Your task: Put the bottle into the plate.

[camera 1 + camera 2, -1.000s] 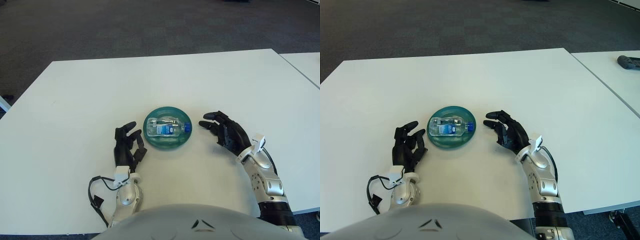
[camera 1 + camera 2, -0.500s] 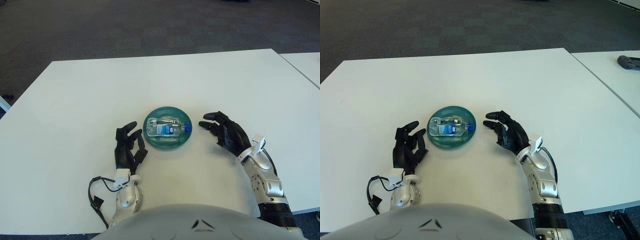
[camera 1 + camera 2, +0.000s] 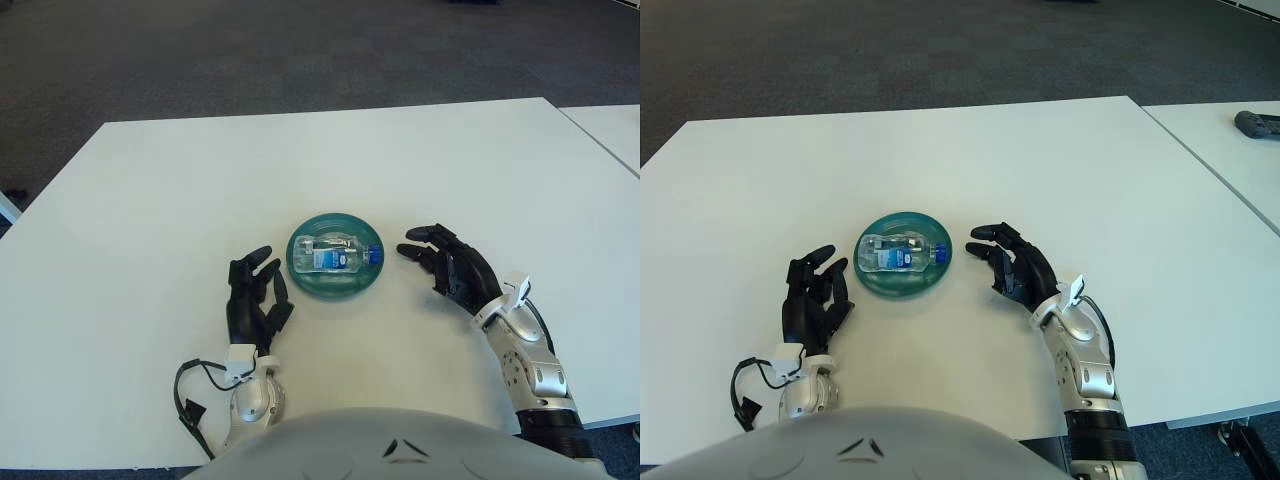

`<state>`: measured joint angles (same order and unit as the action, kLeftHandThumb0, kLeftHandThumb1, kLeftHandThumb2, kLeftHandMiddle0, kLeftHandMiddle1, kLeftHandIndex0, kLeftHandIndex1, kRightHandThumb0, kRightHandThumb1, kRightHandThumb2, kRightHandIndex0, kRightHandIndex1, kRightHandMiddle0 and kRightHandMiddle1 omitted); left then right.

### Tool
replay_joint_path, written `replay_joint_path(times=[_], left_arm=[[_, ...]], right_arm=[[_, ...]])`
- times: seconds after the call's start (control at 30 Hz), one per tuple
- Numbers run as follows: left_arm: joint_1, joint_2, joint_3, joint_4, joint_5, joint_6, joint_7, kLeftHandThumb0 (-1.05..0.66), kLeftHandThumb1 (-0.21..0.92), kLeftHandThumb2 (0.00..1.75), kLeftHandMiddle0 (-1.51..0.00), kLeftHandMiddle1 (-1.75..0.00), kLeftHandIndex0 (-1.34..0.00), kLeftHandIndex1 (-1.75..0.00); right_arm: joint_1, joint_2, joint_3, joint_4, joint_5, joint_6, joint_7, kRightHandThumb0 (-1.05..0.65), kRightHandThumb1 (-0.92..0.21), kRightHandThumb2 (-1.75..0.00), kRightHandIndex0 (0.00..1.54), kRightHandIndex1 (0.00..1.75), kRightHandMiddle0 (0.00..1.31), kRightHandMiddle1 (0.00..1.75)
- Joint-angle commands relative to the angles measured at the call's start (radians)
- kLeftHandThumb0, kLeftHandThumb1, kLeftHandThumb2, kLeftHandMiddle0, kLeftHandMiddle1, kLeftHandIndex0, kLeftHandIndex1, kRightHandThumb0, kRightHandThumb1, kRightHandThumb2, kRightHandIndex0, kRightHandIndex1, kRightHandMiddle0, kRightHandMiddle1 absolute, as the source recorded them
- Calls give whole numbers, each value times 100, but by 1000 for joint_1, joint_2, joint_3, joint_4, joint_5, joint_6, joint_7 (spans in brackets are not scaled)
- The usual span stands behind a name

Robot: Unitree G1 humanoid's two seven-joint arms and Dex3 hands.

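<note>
A small clear plastic bottle [image 3: 336, 255] with a blue cap and blue label lies on its side inside a teal round plate [image 3: 336, 283] at the table's middle. My left hand [image 3: 255, 296] rests on the table just left of the plate, fingers relaxed, holding nothing. My right hand [image 3: 447, 264] is on the table just right of the plate, fingers spread and empty, a small gap from the rim.
The white table [image 3: 200, 180] extends widely around the plate. A second white table [image 3: 1230, 130] stands at the right with a dark object [image 3: 1258, 124] on it. Dark carpet lies beyond the far edge.
My left hand has stayed in place beside the plate, its fingers opening slightly. The right hand, bottle and plate have not moved.
</note>
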<state>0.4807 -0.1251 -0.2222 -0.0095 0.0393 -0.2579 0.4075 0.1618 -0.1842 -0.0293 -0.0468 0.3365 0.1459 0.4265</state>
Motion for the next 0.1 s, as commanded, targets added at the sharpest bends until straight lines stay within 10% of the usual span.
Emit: replay_joint_path(times=[0.0,0.07], left_arm=[[-3,-63,13,40,2,6,18,-50,82,70,-40,-57,-23,-108],[-4,-66,16,46,5,-6,20,-50,82,69,-40,-56,-23,-108]], right_arm=[[26,0,11,22,-15,38,-8,-45,-62,-101,41,77,30,106],[26,0,11,22,-15,38,-8,-45,-62,-101,41,77,30,106]])
